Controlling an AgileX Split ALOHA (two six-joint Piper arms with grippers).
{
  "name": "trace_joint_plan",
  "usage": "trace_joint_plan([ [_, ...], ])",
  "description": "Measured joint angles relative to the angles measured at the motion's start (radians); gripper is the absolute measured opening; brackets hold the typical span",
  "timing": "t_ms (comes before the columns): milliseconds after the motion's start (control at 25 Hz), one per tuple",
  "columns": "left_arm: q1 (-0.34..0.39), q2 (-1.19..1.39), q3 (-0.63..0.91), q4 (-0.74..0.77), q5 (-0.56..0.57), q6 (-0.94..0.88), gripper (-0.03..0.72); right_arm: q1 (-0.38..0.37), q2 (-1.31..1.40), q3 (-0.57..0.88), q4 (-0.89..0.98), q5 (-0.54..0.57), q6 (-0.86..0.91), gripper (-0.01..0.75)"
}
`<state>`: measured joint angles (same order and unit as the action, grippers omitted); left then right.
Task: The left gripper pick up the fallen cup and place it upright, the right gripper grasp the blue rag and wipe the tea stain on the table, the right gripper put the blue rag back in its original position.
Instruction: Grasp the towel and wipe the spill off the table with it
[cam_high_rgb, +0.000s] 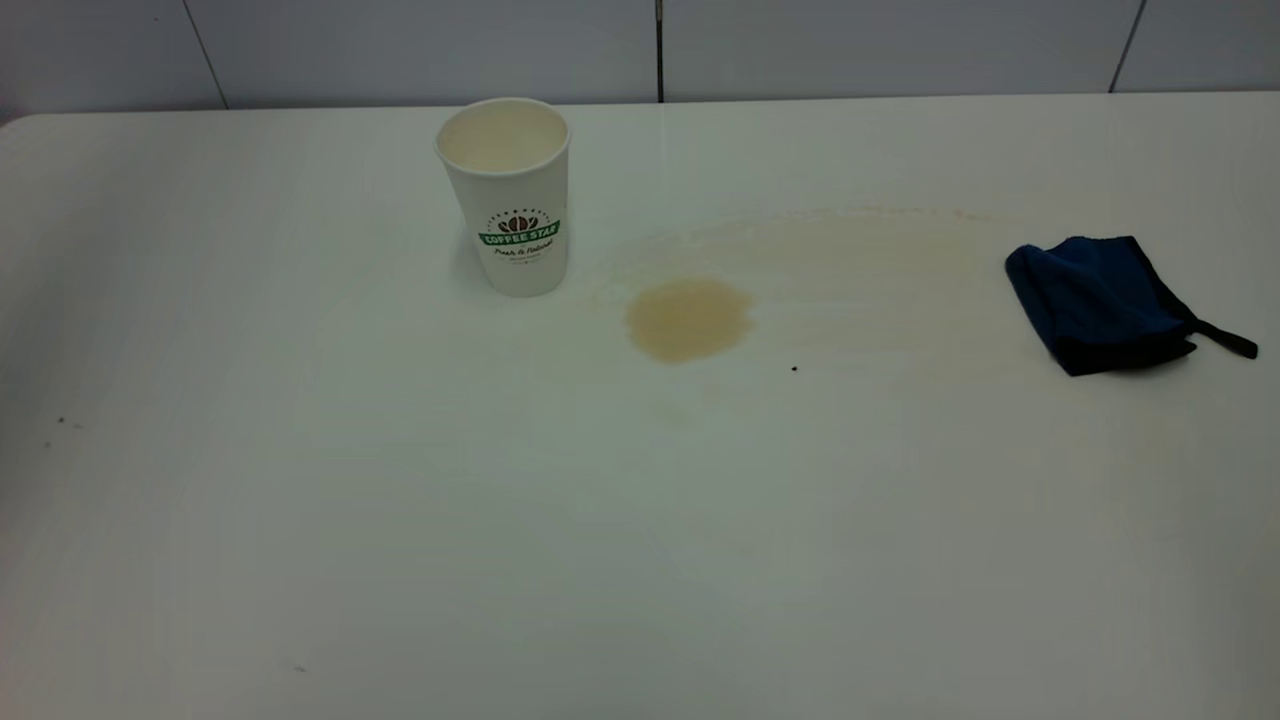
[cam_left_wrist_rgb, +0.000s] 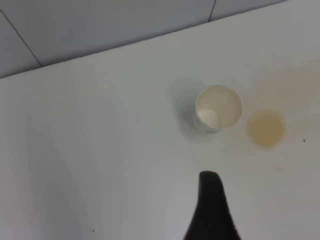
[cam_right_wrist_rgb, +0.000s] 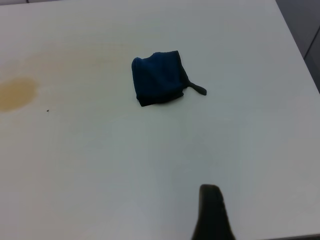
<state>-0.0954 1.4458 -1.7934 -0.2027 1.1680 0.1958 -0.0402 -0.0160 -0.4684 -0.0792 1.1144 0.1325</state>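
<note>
The white cup (cam_high_rgb: 508, 195) with the green COFFEE STAR logo stands upright on the table (cam_high_rgb: 400, 520), toward the back left. Right of it lies the light brown tea stain (cam_high_rgb: 688, 318), with a faint tan smear stretching toward the rag. The blue rag (cam_high_rgb: 1095, 300) lies bunched at the right, its black strap pointing outward. Neither arm shows in the exterior view. A black tip of my left gripper (cam_left_wrist_rgb: 210, 200) hangs high above the table, well short of the cup (cam_left_wrist_rgb: 218, 108) and holding nothing. My right gripper (cam_right_wrist_rgb: 211, 210) shows the same way, far from the rag (cam_right_wrist_rgb: 158, 77).
A tiny black speck (cam_high_rgb: 794, 368) sits on the table just right of the stain. A grey tiled wall (cam_high_rgb: 640, 45) runs behind the table's far edge. The table's right edge (cam_right_wrist_rgb: 300, 47) lies beyond the rag.
</note>
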Motion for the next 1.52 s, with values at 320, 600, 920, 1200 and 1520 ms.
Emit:
trace_joint_plan([
  [320, 0.0, -0.303, 0.36, 0.135, 0.0, -0.019, 0.579, 0.0, 0.0, 0.0, 0.0, 0.0, 0.0, 0.58],
  [600, 0.0, -0.499, 0.694, 0.16, 0.0, -0.072, 0.579, 0.0, 0.0, 0.0, 0.0, 0.0, 0.0, 0.58],
  [920, 0.0, -0.712, 1.077, 0.165, -0.021, -0.157, 0.579, 0.0, 0.0, 0.0, 0.0, 0.0, 0.0, 0.58],
  [1200, 0.021, -0.968, 1.25, 0.194, -0.118, -0.167, 0.579, 0.0, 0.0, 0.0, 0.0, 0.0, 0.0, 0.58],
  [1520, 0.123, -1.226, 1.285, 0.203, -0.112, -0.175, 0.579, 0.0, 0.0, 0.0, 0.0, 0.0, 0.0, 0.58],
])
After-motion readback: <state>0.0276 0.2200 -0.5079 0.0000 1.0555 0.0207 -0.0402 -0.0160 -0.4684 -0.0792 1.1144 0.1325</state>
